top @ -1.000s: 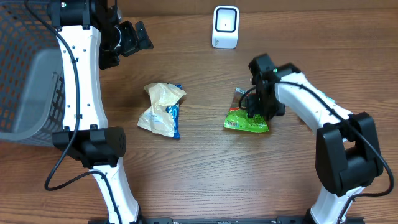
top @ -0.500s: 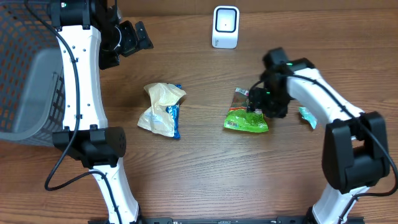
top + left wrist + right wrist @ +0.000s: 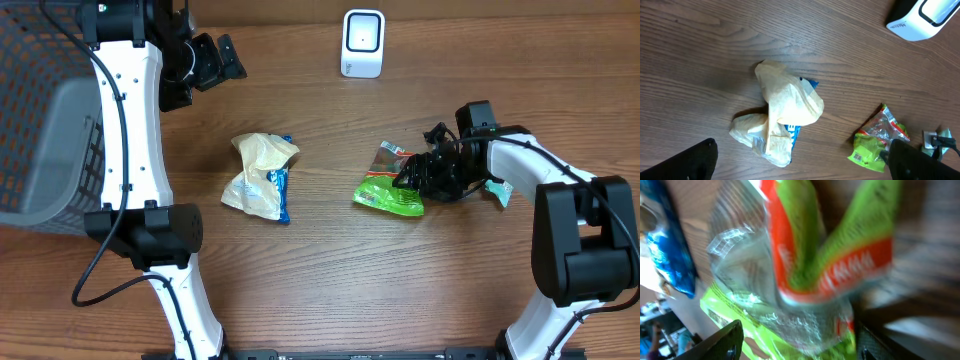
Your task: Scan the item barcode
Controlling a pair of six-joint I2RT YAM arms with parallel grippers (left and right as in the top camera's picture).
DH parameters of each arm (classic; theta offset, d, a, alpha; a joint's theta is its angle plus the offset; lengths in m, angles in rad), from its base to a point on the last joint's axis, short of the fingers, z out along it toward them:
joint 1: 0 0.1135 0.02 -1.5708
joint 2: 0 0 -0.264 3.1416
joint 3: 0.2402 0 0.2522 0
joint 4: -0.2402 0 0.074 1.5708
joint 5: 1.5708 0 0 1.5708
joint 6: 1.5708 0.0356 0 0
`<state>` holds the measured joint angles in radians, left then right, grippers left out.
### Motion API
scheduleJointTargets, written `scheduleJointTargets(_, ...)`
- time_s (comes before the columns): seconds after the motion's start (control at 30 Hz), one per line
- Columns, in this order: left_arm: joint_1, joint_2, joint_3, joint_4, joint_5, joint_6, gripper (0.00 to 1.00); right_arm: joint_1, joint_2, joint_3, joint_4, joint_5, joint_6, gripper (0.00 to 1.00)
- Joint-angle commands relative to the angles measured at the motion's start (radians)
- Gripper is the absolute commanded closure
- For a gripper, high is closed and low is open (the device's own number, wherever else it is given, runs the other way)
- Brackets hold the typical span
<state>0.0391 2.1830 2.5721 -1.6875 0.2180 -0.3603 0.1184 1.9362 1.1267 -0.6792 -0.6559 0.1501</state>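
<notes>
the green snack bag [image 3: 385,195] lies on the wooden table [image 3: 330,280], a bit right of the middle. the right gripper [image 3: 412,178] lies low at the bag's right end, and its dark body covers that end from above. in the right wrist view the bag fills the gap between the two black fingers [image 3: 729,341]. they stand far apart, but the picture is so blurry that one cannot tell if they pinch the bag. the print on the bag is too smeared to read.

the white scanner [image 3: 362,43] stands at the far edge, well apart from the bag. a crumpled cream and blue bag [image 3: 262,176] lies to the left. a small teal thing [image 3: 497,190] peeks out beside the right arm, too small to name. a grey basket [image 3: 50,150] is cut off at the left edge. the left gripper [image 3: 228,58] hangs near the far left, fingers spread wide, holding nothing.
</notes>
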Motion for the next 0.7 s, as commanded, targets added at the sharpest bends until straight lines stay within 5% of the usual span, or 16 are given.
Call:
scheduleJointTargets(0.0,-0.008,0.005,0.0,-0.002,0.011,0.016,0.0,0.004,-0.002,-0.073,0.089,0.005,0.105,0.29)
scheduleJointTargets(0.13,-0.008,0.005,0.0,-0.002,0.011,0.016,0.0,0.005,-0.002,-0.152,0.228,0.015,0.214,0.41)
scheduleJointTargets(0.4,-0.008,0.005,0.0,-0.002,0.011,0.016,0.0,0.003,-0.002,-0.156,0.264,0.019,0.221,0.95)
scheduleJointTargets(0.67,-0.008,0.005,0.0,-0.002,0.011,0.016,0.0,-0.024,-0.032,-0.11,0.18,0.035,0.141,0.96)
